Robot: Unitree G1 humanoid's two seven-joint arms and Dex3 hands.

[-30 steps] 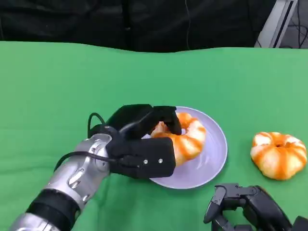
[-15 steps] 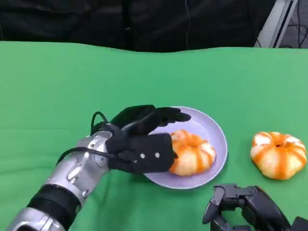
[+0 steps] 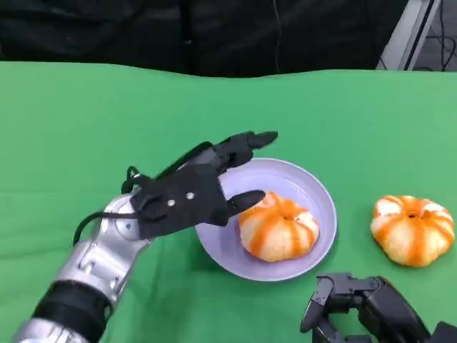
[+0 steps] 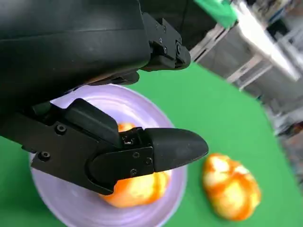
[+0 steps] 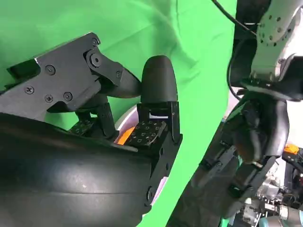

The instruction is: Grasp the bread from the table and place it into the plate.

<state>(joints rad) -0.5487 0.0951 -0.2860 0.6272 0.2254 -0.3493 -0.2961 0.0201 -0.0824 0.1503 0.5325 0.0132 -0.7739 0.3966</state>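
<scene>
Green cloth covers the table [image 3: 86, 121]; on it a pale lilac plate [image 3: 314, 189] is set, and an orange-and-white bread [image 3: 277, 227] is seen lying inside it, resting free on the dish; the same bread is seen in the left wrist view, behind the fingers, within the plate's rim. The left hand [image 3: 193, 193] is held just above and beside the plate, its fingers apart and nothing gripped; one fingertip is close to the bread, though whether it is touched cannot be told. The right hand [image 3: 371, 314] is kept low at the near edge of the table, its fingers curled inward with nothing seen in them. A second bread [image 3: 413, 229] is left on the cloth, well apart from the plate on the right side. The placing is judged done for one bread; the clearing of the left hand is judged to remain, and the second bread may yet need to be fetched.
</scene>
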